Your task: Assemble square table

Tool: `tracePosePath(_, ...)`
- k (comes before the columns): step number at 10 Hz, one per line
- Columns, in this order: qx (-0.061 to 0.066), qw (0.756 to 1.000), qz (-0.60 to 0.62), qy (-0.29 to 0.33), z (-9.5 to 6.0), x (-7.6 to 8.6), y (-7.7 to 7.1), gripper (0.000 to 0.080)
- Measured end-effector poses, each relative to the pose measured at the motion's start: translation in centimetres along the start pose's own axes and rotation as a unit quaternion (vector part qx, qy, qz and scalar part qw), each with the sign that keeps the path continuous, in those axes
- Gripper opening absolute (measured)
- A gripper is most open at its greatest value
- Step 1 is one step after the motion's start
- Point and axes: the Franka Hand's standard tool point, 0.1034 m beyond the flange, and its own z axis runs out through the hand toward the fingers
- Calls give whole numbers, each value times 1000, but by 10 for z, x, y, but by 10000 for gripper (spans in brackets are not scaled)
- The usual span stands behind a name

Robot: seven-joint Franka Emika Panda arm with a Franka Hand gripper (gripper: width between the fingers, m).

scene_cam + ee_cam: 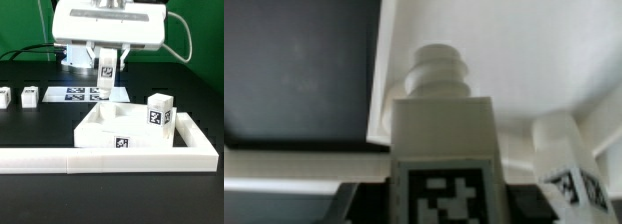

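Note:
My gripper [104,64] is shut on a white leg block [104,82] and holds it upright in the air, just behind the far left corner of the square tabletop slab [100,126]. The slab lies in the middle with a tag [121,142] on its near side. A second leg block [160,110] stands at the slab's right corner. Two loose leg blocks [30,97] [3,97] lie at the exterior view's left. In the wrist view the held leg [441,120] fills the middle, tag [446,197] toward me and threaded tip [438,62] over a white surface. The gripper [441,206] clamps its sides.
The long white L-shaped rail [90,158] runs along the front and up the exterior view's right side of the slab. The marker board [72,93] lies flat behind the slab, under the arm. The table [30,125] is black.

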Motion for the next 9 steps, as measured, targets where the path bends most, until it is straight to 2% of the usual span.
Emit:
tracePosePath(1, -4, 1000, -2, 14, 2, 8, 5, 287)
tracePosePath(4, -11, 1000, -5, 8, 27, 13, 7, 287)
tracePosePath(5, -11, 1000, -4, 11, 31, 19, 6, 287)
tracePosePath(7, -5, 1000, 1, 14, 29, 35, 1, 287)
tracePosePath(9, -7, 1000, 0, 14, 31, 32, 2, 287)
